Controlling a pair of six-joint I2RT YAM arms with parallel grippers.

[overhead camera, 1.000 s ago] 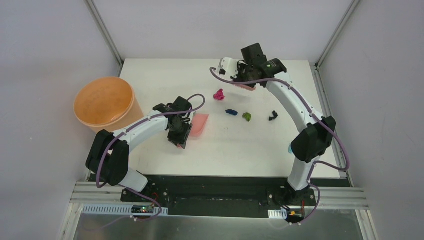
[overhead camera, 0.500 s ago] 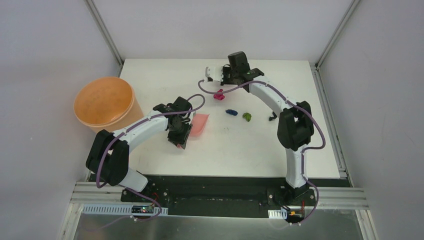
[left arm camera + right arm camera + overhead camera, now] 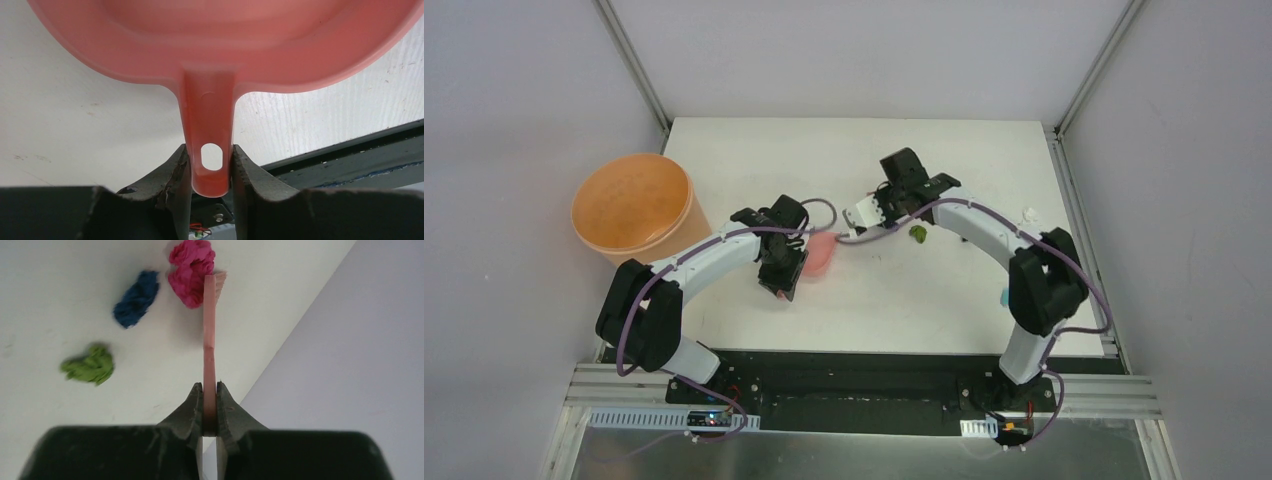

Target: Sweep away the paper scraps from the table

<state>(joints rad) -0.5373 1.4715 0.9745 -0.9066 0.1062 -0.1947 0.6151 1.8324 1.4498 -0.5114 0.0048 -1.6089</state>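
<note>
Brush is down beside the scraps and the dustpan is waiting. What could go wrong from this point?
1. The brush sits against only the pink wad. The blue wad and green wad lie off to its side, so a stroke may miss them.
2. The left gripper pinches the dustpan just at the end of its handle, so a push from the brush could twist or shift it.
</note>
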